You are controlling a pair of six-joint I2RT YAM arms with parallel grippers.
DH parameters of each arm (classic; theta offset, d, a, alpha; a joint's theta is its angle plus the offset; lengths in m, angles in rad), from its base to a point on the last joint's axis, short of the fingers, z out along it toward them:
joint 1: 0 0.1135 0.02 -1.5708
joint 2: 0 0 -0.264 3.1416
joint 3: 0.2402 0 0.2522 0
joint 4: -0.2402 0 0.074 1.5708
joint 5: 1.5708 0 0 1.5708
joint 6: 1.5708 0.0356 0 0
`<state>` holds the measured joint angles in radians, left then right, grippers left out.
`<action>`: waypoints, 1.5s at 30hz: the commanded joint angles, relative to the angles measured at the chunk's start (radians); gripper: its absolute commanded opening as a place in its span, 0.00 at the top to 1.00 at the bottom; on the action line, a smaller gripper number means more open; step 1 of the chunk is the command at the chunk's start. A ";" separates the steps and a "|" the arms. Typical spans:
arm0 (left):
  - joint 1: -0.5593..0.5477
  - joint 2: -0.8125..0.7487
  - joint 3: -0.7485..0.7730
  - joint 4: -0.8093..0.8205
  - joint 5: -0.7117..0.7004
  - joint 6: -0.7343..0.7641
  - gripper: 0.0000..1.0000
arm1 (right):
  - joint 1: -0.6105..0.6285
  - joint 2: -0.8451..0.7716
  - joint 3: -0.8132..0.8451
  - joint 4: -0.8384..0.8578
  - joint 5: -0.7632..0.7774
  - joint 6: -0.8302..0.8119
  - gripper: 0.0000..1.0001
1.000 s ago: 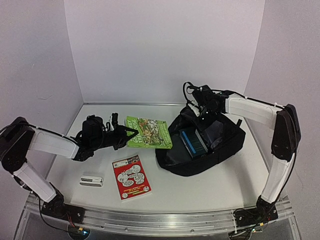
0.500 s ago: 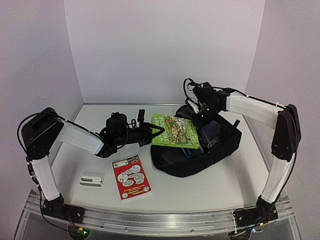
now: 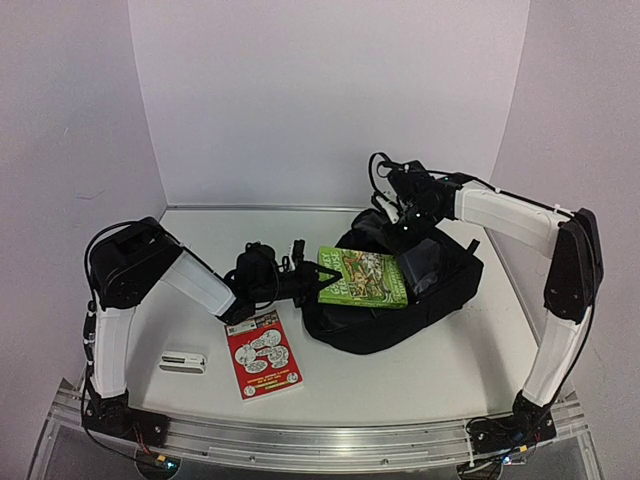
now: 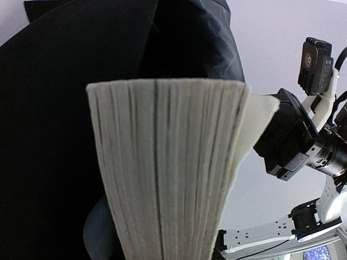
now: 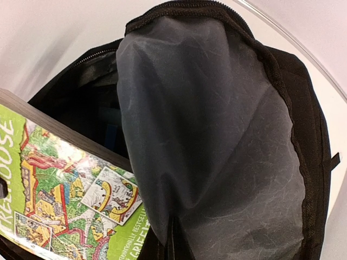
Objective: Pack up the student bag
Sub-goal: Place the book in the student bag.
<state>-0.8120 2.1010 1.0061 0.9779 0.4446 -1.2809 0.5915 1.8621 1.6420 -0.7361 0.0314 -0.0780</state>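
Note:
The student bag point(image 3: 430, 300) is a big black backpack lying open at centre right. My left gripper point(image 3: 322, 279) is shut on the left edge of a green picture book point(image 3: 367, 278) and holds it flat over the bag's opening. The left wrist view shows the book's page edges point(image 4: 168, 179) end-on against the black bag fabric point(image 4: 54, 135). My right gripper point(image 3: 405, 232) is shut on the bag's upper flap and holds it raised. The right wrist view shows the grey lining point(image 5: 217, 135) pinched at the bottom edge, with the green book point(image 5: 65, 206) under it.
A red-and-white booklet point(image 3: 262, 352) lies on the table in front of the left arm. A small white box-like item point(image 3: 184, 359) lies left of it. The right arm's wrist point(image 4: 303, 141) shows in the left wrist view.
My left gripper has carried the green book to the right, from beside the bag to over its opening. The right gripper has kept the flap raised.

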 commanded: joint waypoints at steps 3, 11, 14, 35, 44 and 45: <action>-0.022 -0.013 0.112 0.104 -0.004 -0.001 1.00 | 0.016 -0.092 0.024 0.047 -0.064 0.009 1.00; -0.027 -0.020 0.190 0.085 -0.059 -0.002 1.00 | 0.016 -0.100 0.025 0.046 -0.093 0.017 1.00; -0.030 -0.002 0.189 0.075 -0.145 -0.018 1.00 | 0.016 -0.099 0.024 0.046 -0.097 0.020 1.00; -0.137 -0.019 0.294 -0.439 -0.493 0.003 0.37 | 0.016 -0.069 0.016 0.047 -0.088 0.024 1.00; -0.193 -0.084 0.338 -0.763 -0.571 0.061 0.22 | 0.016 -0.070 0.013 0.047 -0.091 0.021 1.00; -0.194 -0.086 0.332 -0.767 -0.572 0.055 0.22 | 0.016 -0.070 0.012 0.047 -0.092 0.021 1.00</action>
<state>-0.9860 2.0816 1.3091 0.3334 -0.0728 -1.2553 0.5964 1.8267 1.6403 -0.7364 -0.0402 -0.0669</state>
